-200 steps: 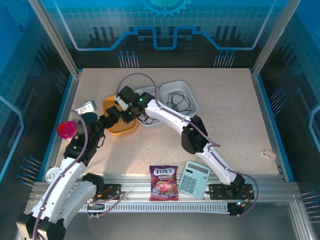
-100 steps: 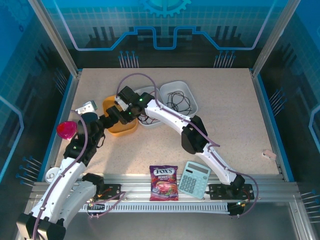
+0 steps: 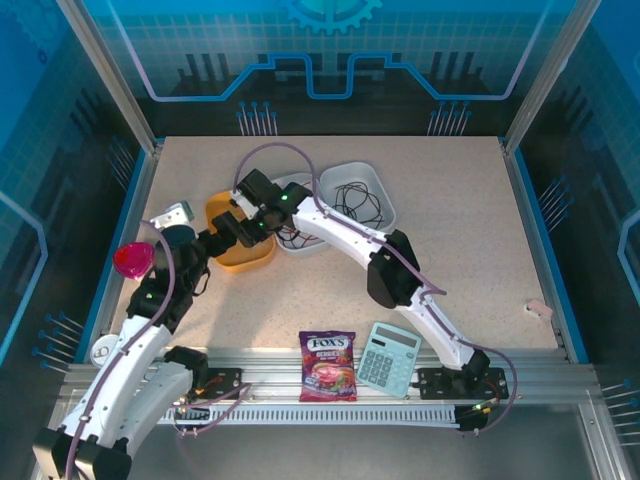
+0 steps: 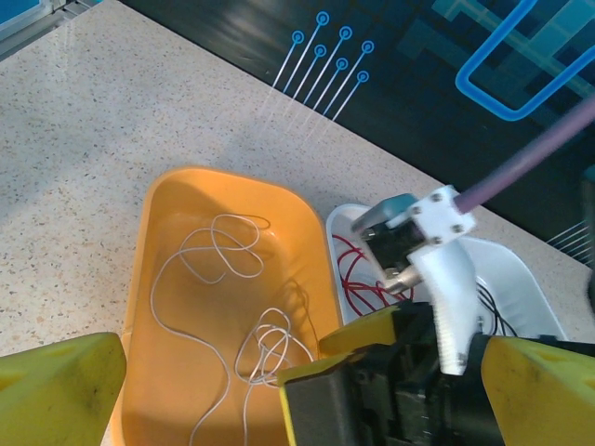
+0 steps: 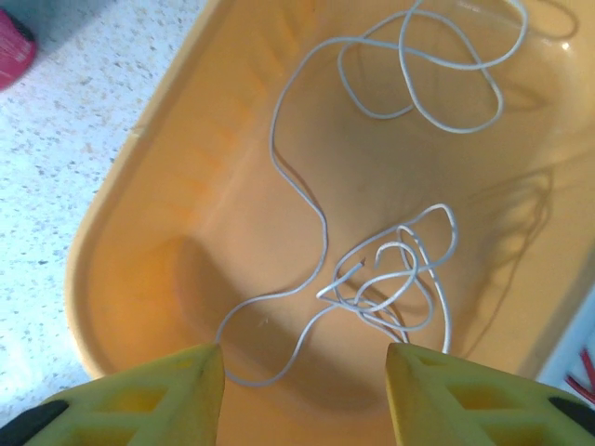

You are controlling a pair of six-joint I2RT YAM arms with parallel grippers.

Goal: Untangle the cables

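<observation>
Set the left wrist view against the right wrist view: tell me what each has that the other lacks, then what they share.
Left wrist, not right wrist: the right arm's white wrist link above the trays, and the dark back wall with blue circuit lines.
Right wrist, not left wrist: a pink-red object at the top-left corner.
Shared: the orange plastic tray on the speckled table, a thin pale whitish cable lying loose inside it, and a thin red cable in the neighbouring white plastic tray.
</observation>
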